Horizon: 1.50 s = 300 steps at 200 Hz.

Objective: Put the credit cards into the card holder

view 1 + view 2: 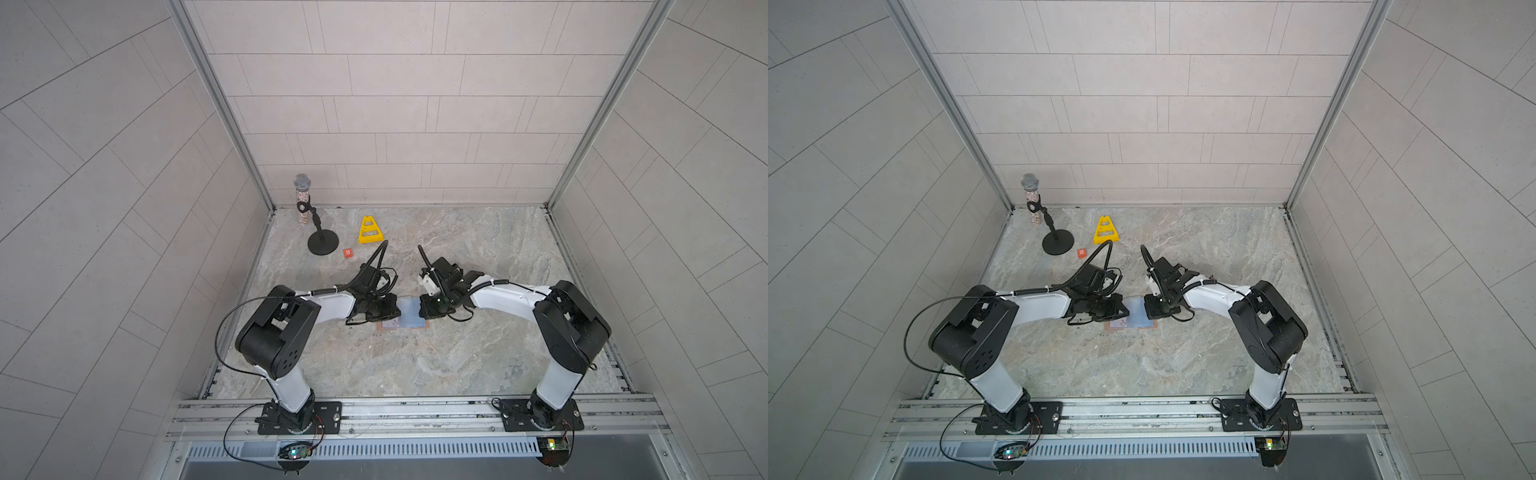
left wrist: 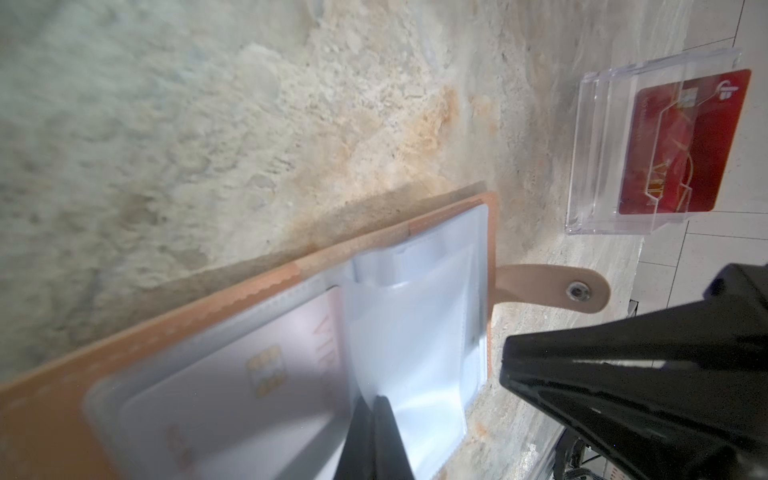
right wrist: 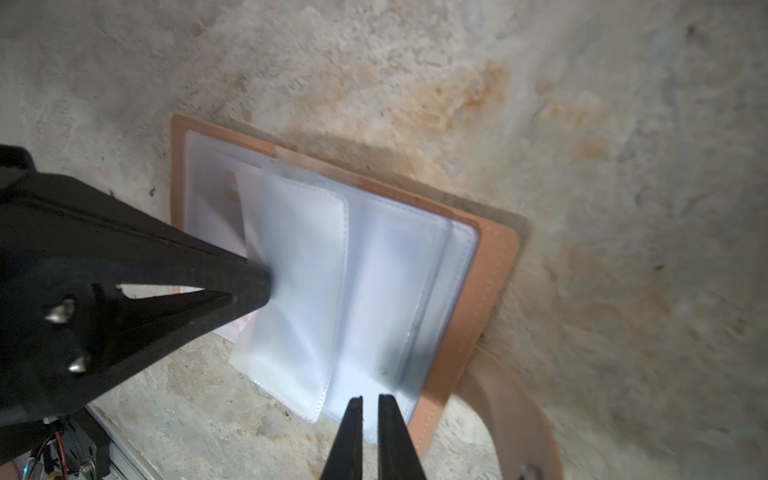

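The card holder (image 3: 494,257) lies open between the two sets of jaws. The left gripper (image 2: 374,405) presses its jaws together on a clear sleeve (image 3: 299,266), holding it raised. Just beside them, under another sleeve, sits a VIP card (image 2: 232,365). The right gripper (image 3: 370,405) shows a thin slit between its jaws at the sleeves' edge; whether it nips one I cannot tell. Beyond the left jaws, past the snap tab (image 2: 552,286), a red card (image 2: 698,141) sits in a clear box (image 2: 590,137).

Arms (image 1: 332,303) hide part of the card holder (image 1: 411,320); snap tab (image 3: 515,415) cropped in one wrist view.
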Available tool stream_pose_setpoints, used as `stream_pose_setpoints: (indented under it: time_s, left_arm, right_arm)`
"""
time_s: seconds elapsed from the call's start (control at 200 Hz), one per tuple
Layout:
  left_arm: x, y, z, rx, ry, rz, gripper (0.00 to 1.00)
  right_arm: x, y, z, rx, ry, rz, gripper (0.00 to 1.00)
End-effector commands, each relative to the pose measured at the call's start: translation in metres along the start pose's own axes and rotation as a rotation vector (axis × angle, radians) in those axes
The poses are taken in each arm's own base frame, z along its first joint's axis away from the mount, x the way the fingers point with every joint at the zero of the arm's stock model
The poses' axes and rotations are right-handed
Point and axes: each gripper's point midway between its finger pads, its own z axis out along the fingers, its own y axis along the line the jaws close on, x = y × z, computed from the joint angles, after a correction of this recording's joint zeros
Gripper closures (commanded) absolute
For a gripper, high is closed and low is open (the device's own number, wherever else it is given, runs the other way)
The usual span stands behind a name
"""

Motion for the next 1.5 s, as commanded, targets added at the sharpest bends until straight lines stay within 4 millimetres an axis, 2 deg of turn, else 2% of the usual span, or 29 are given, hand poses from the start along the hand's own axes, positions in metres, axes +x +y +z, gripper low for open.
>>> stream_pose_setpoints:
  time_s: [0.0, 0.41, 0.626, 0.671, 0.751, 0.896, 1.076, 1.246, 1.496]
  left_arm:
    - [0.01, 0.013, 0.0, -0.036, 0.023, -0.007, 1.0]
    - [0.011, 0.012, 0.001, -0.023, 0.02, -0.015, 1.0]
    - [0.01, 0.006, 0.003, 0.013, 0.022, -0.02, 1.0]
    - [0.009, 0.003, 0.002, 0.027, 0.019, -0.019, 0.96]
    - [0.006, -0.003, 0.0, 0.046, 0.01, -0.016, 0.83]
    - [-0.004, -0.018, -0.015, 0.059, -0.026, 0.015, 0.66]
    - [-0.016, -0.028, -0.047, 0.002, -0.102, 0.088, 0.54]
    - [-0.019, -0.017, -0.075, -0.129, -0.178, 0.131, 0.51]
    - [-0.02, -0.002, -0.106, -0.255, -0.275, 0.127, 0.5]
  right_arm:
    - [-0.006, 0.008, -0.002, -0.012, -0.018, 0.003, 0.88]
    - [0.005, -0.008, 0.026, 0.023, 0.04, 0.044, 0.89]
    - [0.008, -0.001, 0.034, -0.034, 0.059, 0.052, 0.88]
    - [0.008, -0.001, 0.035, -0.035, 0.06, 0.054, 0.88]
    - [0.008, 0.0, 0.035, -0.039, 0.059, 0.054, 0.87]
    - [0.004, 0.01, 0.032, -0.09, 0.045, 0.054, 0.87]
    - [-0.006, 0.03, 0.028, -0.18, 0.018, 0.044, 0.86]
    - [-0.012, 0.048, 0.032, -0.225, 0.024, 0.015, 0.83]
    - [-0.013, 0.069, 0.049, -0.242, 0.06, -0.023, 0.74]
